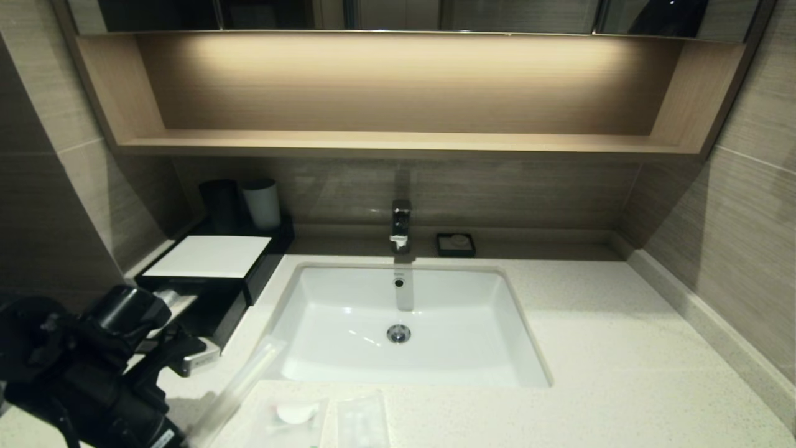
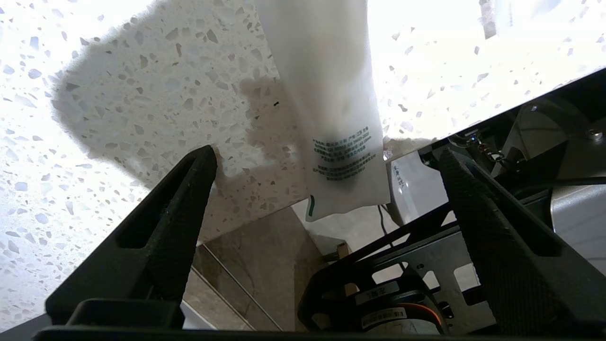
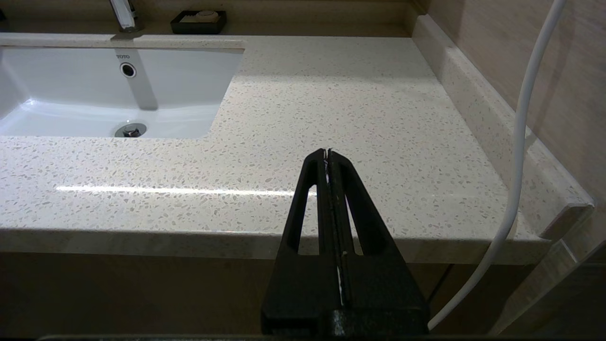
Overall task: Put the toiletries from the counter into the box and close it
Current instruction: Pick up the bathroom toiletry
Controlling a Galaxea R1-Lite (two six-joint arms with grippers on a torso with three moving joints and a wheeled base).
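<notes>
The long thin packet (image 1: 239, 386) lies on the counter (image 1: 591, 348) left of the sink, its near end hanging over the front edge. In the left wrist view my left gripper (image 2: 327, 154) is open, and the packet's overhanging end (image 2: 338, 142) sits between the fingers without touching them. My left arm (image 1: 93, 373) is at the front left. The squarish packet with a white disc (image 1: 292, 414) and the small rectangular packet (image 1: 362, 420) lie at the front edge. The black box (image 1: 211, 274) stands at the left, its drawer (image 1: 193, 317) pulled out. My right gripper (image 3: 327, 152) is shut and empty at the counter's front right.
The white sink basin (image 1: 404, 323) with a faucet (image 1: 401, 224) is set in the middle. A small black dish (image 1: 456, 244) sits behind it. Two cups (image 1: 242, 202) stand behind the box. A wooden shelf (image 1: 398, 143) runs above. A white cable (image 3: 521, 142) hangs beside the right gripper.
</notes>
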